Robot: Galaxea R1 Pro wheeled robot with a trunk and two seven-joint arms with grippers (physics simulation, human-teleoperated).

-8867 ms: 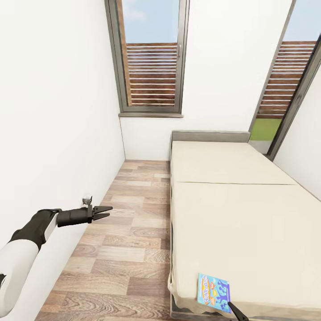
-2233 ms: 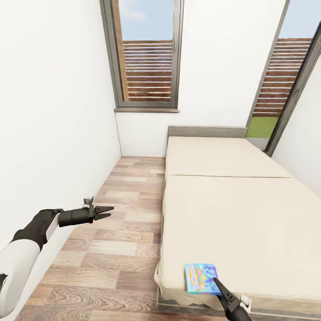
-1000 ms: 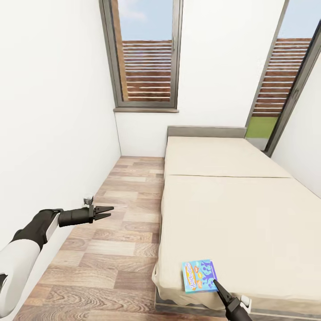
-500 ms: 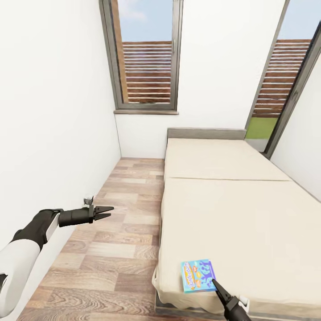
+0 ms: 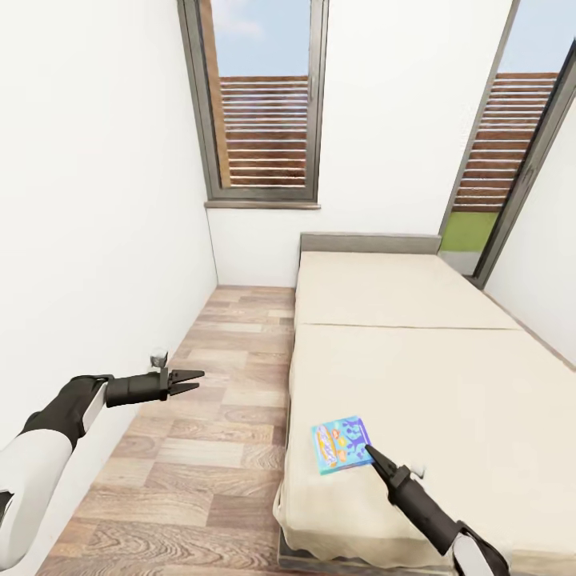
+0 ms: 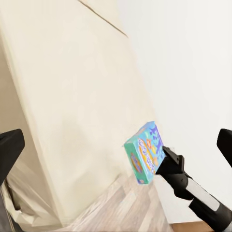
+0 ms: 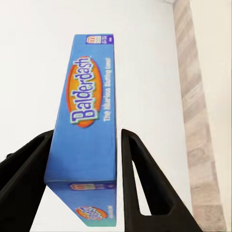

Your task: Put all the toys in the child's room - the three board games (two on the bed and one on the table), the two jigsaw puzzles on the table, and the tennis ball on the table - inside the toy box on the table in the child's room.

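White walls and a plank floor frame the cream bed, where the small teal-blue board game sits lifted near the foot corner. Right gripper is clamped on its near end, fingers on both flat faces, the box's long axis running straight out from the gripper. Left gripper hangs well apart over the floor, fingers parted and holding nothing.

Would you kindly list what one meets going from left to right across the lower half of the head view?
Left gripper over the wood-plank floor → small teal-blue board game box → right gripper → cream mattress of the bed.
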